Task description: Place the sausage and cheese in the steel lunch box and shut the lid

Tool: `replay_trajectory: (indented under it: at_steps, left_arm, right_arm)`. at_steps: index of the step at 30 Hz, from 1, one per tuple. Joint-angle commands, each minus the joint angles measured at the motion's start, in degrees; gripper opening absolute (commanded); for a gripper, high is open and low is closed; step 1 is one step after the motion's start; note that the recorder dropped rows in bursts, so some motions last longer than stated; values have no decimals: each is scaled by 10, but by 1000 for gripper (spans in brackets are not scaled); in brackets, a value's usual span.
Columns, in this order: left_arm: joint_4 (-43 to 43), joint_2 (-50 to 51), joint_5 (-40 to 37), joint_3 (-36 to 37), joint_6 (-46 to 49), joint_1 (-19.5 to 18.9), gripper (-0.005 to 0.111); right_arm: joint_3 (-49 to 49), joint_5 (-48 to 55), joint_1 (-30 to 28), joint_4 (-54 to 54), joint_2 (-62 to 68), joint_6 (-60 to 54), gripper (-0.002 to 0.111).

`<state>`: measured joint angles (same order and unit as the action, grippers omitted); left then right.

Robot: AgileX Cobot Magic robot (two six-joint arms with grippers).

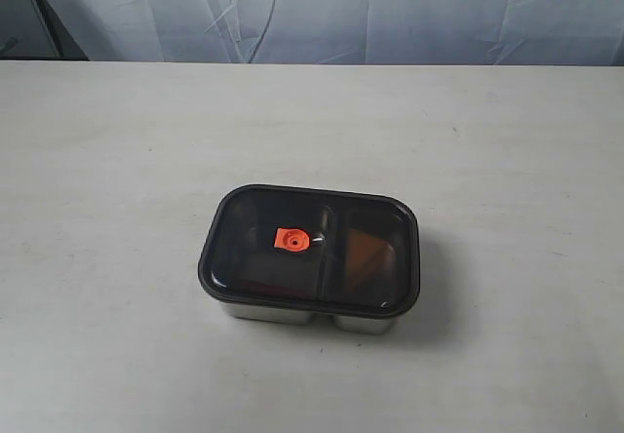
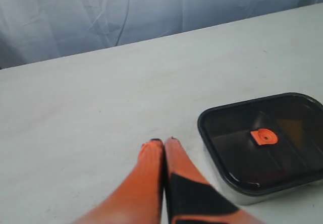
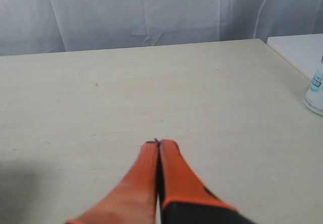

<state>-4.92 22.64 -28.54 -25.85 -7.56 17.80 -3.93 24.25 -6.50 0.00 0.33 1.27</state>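
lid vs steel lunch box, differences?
The lid is smoky, dark, see-through; the steel lunch box is shiny metal. The lid sits on top, the lunch box under it on the table. The lid carries an orange tab; the box shows none. Both are rounded rectangles.

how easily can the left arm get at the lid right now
Probably easily: the lid sits on the steel lunch box close beside the left gripper, with only bare table between them. Its jaws are shut and would have to open first.

Lid (image 1: 363, 246) atop steel lunch box (image 1: 283, 312) at centre of table (image 1: 117, 160).
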Motion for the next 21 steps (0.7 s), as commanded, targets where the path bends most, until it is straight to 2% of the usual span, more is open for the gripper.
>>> replay_trajectory:
  at_steps: [1,5,9,12,21]
  left_arm:
    - [12,-62,65,67,3,-60,0]
    - [21,-125,87,124,8,-116,0]
    - [49,-174,92,166,51,-149,0]
    - [68,-199,93,190,81,-160,0]
    - [82,-226,93,254,82,-167,0]
  right_arm:
    - [3,-5,-3,5,-3,2,-1]
    - [3,-5,-3,5,-3,2,-1]
    - [3,-5,-3,5,-3,2,-1]
    - [3,-5,-3,5,-3,2,-1]
    - [3,-5,-3,5,-3,2,-1]
